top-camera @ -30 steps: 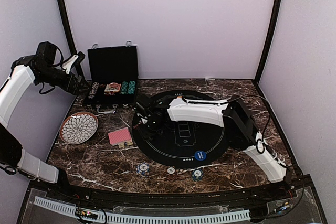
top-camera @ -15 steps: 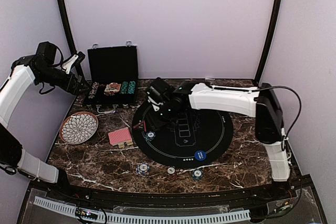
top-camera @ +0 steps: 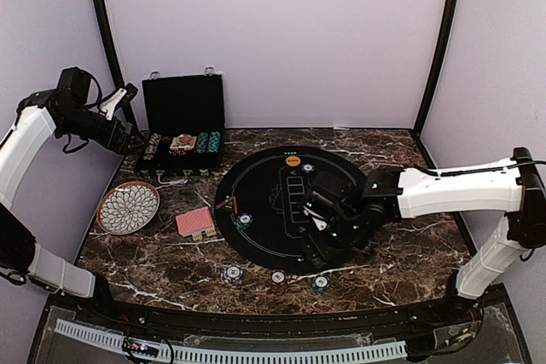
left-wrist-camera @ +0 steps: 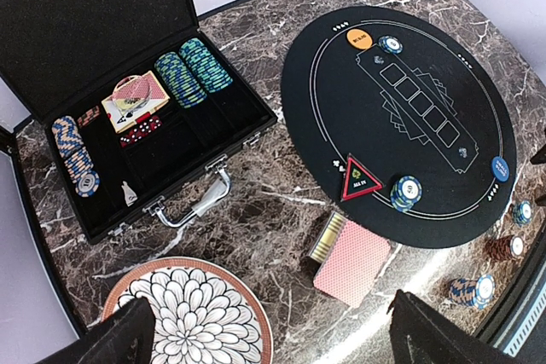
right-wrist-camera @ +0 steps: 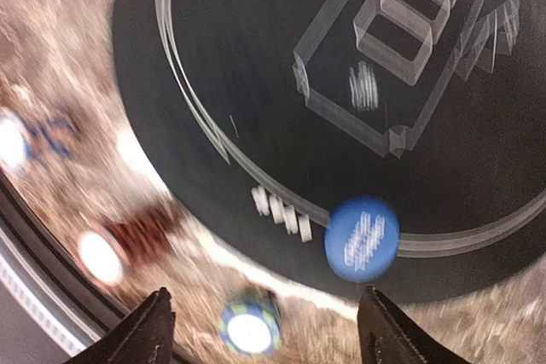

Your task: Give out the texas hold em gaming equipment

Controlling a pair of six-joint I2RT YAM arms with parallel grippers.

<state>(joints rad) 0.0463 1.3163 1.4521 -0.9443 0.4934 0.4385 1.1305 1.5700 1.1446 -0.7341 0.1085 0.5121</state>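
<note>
In the overhead view, our right tool (top-camera: pixel 322 236) hovers over the lower right part of the round black mat (top-camera: pixel 256 240) at mid-frame. The red-backed cards (top-camera: pixel 194 222) lie on the marble worktop (top-camera: pixel 401 253) just left of the mat, and three poker chip stacks (top-camera: pixel 278 277) sit below it

From the left wrist, our left tool (left-wrist-camera: pixel 271 321) is spread wide at the bottom edge and holds nothing. The open black case (left-wrist-camera: pixel 85 6) fills the upper left, and the petal plate (left-wrist-camera: pixel 196 317) is at lower left

The right wrist view is blurred. We see the fingers (right-wrist-camera: pixel 153 321) apart and empty, with the blue button disc (right-wrist-camera: pixel 361 239) on the mat at lower right
</note>
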